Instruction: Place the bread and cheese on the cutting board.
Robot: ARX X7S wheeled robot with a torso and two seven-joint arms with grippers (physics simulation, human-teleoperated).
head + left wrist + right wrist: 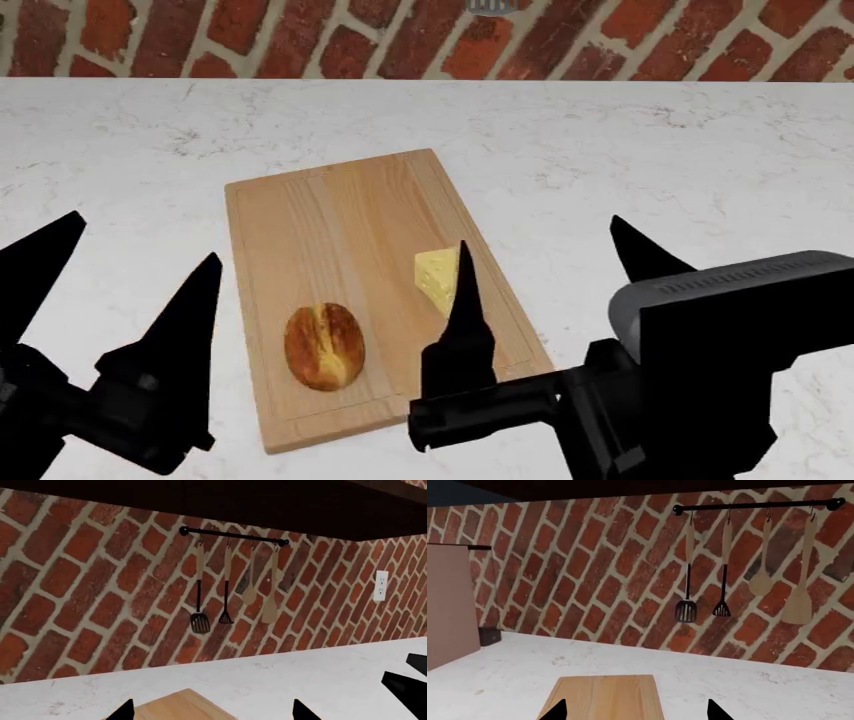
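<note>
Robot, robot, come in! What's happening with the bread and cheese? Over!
Both grippers, left and right, open, empty. Bread and cheese on cutting board. Nothing blocking.

The right claw [547,270] hides the cheese's [434,279] near edge.

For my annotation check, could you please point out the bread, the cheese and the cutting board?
bread [324,346], head view, middle of its crust.
cheese [434,278], head view, its pale top face.
cutting board [334,215], head view, bare wood on its far half.
</note>
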